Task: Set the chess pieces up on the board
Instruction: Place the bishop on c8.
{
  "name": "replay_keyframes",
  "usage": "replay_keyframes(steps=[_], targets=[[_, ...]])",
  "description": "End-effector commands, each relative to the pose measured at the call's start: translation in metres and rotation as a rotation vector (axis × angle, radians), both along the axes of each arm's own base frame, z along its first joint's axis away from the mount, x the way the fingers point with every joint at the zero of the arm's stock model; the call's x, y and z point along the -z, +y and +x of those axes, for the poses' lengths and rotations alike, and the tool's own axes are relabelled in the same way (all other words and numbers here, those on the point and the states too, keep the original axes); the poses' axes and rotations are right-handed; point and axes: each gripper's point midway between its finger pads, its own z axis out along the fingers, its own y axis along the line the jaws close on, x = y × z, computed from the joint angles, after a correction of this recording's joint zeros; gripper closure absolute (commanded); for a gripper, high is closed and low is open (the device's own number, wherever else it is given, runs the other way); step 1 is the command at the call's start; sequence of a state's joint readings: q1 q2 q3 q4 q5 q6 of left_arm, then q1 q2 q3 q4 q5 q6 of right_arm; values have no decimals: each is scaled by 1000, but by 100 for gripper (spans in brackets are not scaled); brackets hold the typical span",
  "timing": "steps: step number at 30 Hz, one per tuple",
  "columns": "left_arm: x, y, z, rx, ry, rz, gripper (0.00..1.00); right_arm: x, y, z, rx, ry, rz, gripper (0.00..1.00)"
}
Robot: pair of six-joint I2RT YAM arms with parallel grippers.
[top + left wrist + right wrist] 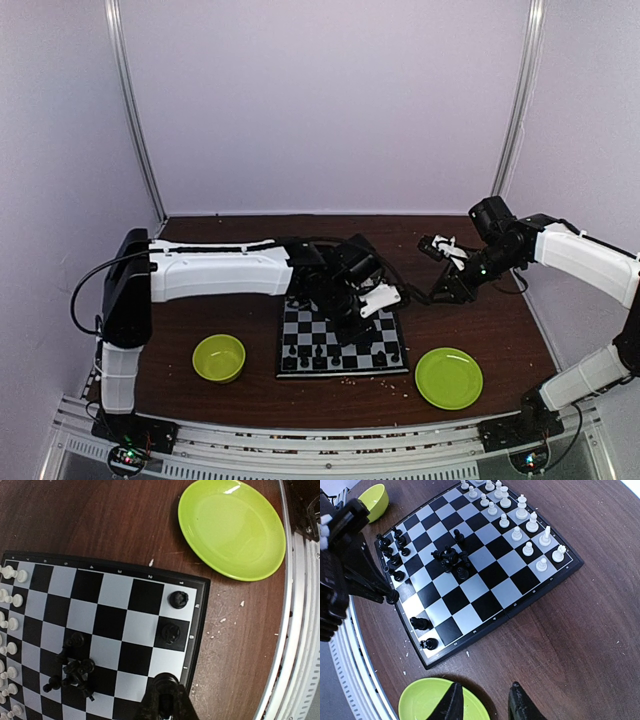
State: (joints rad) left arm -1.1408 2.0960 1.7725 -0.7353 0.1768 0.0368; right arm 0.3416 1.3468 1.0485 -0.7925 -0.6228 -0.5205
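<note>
Nearest, a green bowl and a green plate flank the board, with bare worktop between them. Black pieces line the board's near rim, where the left gripper has its fingers pinched on one black piece. More lie heaped mid-board. White pieces, hidden under the arm from above, show in two far rows from the right wrist. Farther right, the right gripper hangs clear of the board, fingers wide and empty.
</note>
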Motion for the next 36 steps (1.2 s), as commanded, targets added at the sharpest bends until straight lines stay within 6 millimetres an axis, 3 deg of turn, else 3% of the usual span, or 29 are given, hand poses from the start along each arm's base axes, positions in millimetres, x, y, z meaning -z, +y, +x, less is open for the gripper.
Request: replay_keyframes(steps=[1, 9, 26, 31, 36], targets=[[22, -5, -8, 50, 2, 44, 100, -13, -2, 5, 10, -43, -2, 70], [45, -7, -9, 52, 11, 84, 99, -13, -2, 5, 9, -44, 0, 70], [59, -8, -1, 18, -10, 117, 95, -11, -2, 4, 6, -35, -2, 70], [52, -9, -2, 20, -13, 103, 83, -11, -2, 4, 7, -35, -2, 70], [17, -10, -1, 20, -47, 48, 73, -11, -1, 4, 4, -36, -2, 69]])
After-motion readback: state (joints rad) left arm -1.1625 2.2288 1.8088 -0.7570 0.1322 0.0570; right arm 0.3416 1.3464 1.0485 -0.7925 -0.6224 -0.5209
